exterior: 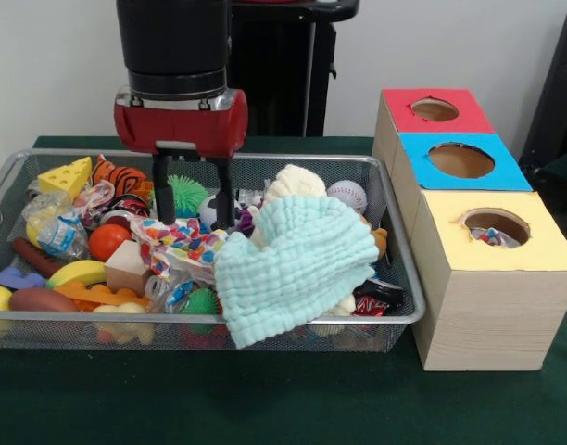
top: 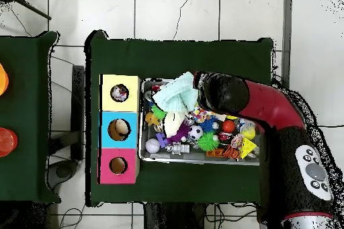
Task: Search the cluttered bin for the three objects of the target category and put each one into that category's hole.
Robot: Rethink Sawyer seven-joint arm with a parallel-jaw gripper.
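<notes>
A wire-mesh bin (exterior: 98,318) (top: 201,161) is full of mixed toys. My gripper (exterior: 193,219) reaches down into its middle, open, with the black fingers (exterior: 162,190) spread wide. A green spiky ball (exterior: 187,192) and a small soccer ball (exterior: 208,209) lie between and behind them, and a colourful crinkled wrapper (exterior: 177,239) lies just below the tips. Nothing is held. Beside the bin stand the red (exterior: 406,113), blue (exterior: 415,153) and yellow (exterior: 534,248) boxes, each with a round hole. In the overhead view the arm (top: 228,95) hides the gripper.
A light blue cloth (exterior: 297,264) (top: 178,92) drapes over the bin's right half and front rim. Also in the bin: cheese wedge (exterior: 66,176), striped toy (exterior: 117,174), baseball (exterior: 348,195), wooden block (exterior: 126,267), banana (exterior: 80,272). Something colourful shows in the yellow box's hole (exterior: 492,235).
</notes>
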